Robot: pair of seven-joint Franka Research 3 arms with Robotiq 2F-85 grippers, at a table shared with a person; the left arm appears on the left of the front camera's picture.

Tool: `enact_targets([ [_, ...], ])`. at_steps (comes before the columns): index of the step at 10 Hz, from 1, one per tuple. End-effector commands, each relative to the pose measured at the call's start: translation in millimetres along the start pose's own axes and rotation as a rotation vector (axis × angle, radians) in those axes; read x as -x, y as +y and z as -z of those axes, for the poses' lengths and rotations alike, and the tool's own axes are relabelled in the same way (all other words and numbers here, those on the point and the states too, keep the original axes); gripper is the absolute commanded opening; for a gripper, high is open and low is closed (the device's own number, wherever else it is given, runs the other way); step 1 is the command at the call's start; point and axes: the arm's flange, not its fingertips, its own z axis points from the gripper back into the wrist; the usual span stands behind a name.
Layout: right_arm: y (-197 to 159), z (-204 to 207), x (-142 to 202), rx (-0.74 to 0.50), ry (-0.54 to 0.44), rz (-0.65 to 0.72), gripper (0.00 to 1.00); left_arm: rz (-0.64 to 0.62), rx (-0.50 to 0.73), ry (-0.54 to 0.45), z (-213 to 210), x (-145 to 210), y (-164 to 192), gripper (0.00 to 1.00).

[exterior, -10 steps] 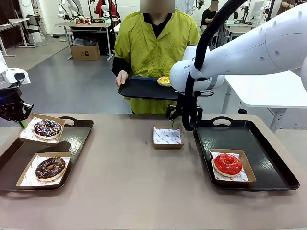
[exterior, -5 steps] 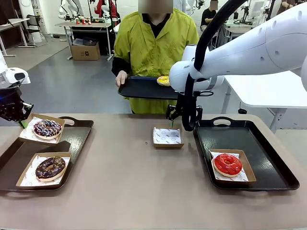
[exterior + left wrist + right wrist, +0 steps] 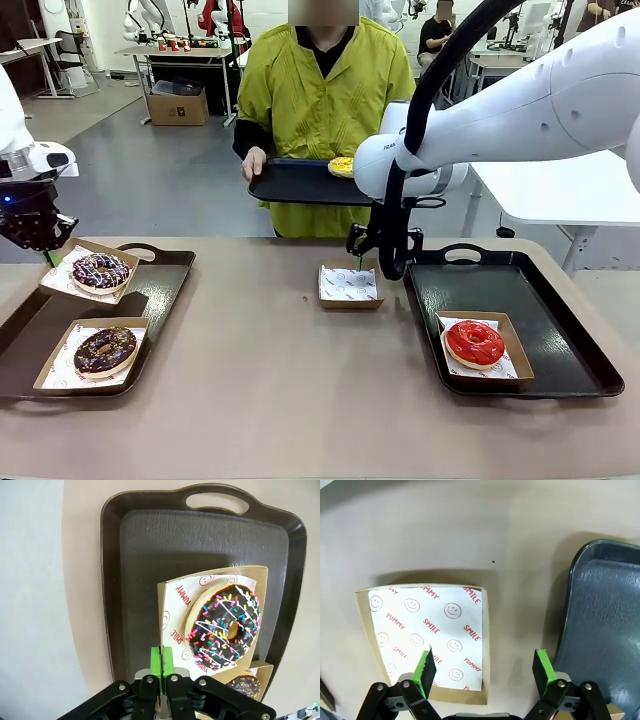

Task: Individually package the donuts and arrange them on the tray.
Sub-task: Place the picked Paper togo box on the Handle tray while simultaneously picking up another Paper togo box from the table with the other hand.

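My left gripper (image 3: 47, 257) is shut on the left edge of a paper-lined box (image 3: 62, 281) that holds the sprinkled donut (image 3: 100, 271), at the back of the left tray (image 3: 170, 280). In the left wrist view the green pads (image 3: 161, 661) pinch that box's rim (image 3: 165, 625) beside the sprinkled donut (image 3: 225, 627). A chocolate donut (image 3: 105, 349) sits boxed at that tray's front. My right gripper (image 3: 485, 667) hangs open over an empty box (image 3: 427, 630) at mid-table (image 3: 349, 285). A red donut (image 3: 474, 342) lies boxed on the right tray (image 3: 480, 285). The person holds a dark tray (image 3: 290, 185) carrying the yellow donut (image 3: 341, 167).
The right tray's rounded corner (image 3: 605, 615) lies just beside my open right fingers. The person stands at the table's far edge, one hand (image 3: 254, 162) on the held tray. Bare tabletop (image 3: 270, 380) stretches between the two trays.
My left gripper has shifted slightly, and the sprinkled donut's box moved a little with it. The right arm is almost still.
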Motion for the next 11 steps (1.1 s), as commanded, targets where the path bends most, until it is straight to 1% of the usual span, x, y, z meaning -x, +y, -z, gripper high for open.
enact_targets([
  [1, -3.2, 8.7, 2.0, -0.009, -0.003, 0.052, 1.0, -0.005, -0.045, 0.02, -4.8, -14.5, -6.1, 0.01],
  [5, -5.4, 15.6, -3.2, -0.028, 0.009, 0.063, 1.0, -0.033, -0.042, 0.032, 7.5, -29.5, -6.7, 0.01],
  [8, -3.8, 25.2, -5.2, -0.026, 0.033, 0.048, 1.0, -0.055, -0.037, 0.034, 18.2, -35.2, -5.6, 0.01],
  [10, -3.8, 27.9, -5.0, -0.028, 0.042, 0.039, 1.0, -0.056, -0.042, 0.01, 21.7, -36.3, -6.3, 0.01],
  [11, -3.7, 28.3, -4.4, -0.028, 0.042, 0.029, 0.42, -0.053, -0.03, 0.002, 21.5, -36.1, -6.3, 0.39],
])
